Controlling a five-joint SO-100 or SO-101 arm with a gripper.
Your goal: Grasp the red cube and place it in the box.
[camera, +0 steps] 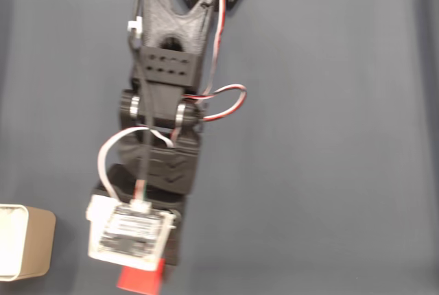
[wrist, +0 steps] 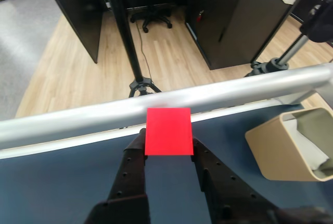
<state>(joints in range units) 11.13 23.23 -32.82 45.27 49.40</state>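
The red cube (wrist: 167, 131) sits between the two black fingers, pinched at its lower sides by my gripper (wrist: 167, 148), which is shut on it. In the fixed view the red cube (camera: 140, 280) pokes out below the arm's white camera board at the bottom edge, with my gripper (camera: 147, 271) mostly hidden under the board. The beige box (camera: 24, 241) with its white inside stands at the bottom left of the fixed view, apart from the cube. In the wrist view the box (wrist: 291, 143) is to the right of the cube.
The dark blue table cover (camera: 322, 144) spreads wide to the right of the arm. A metal rail (wrist: 156, 107) marks the table's edge just beyond the cube in the wrist view, with wooden floor, a tripod and dark desks past it.
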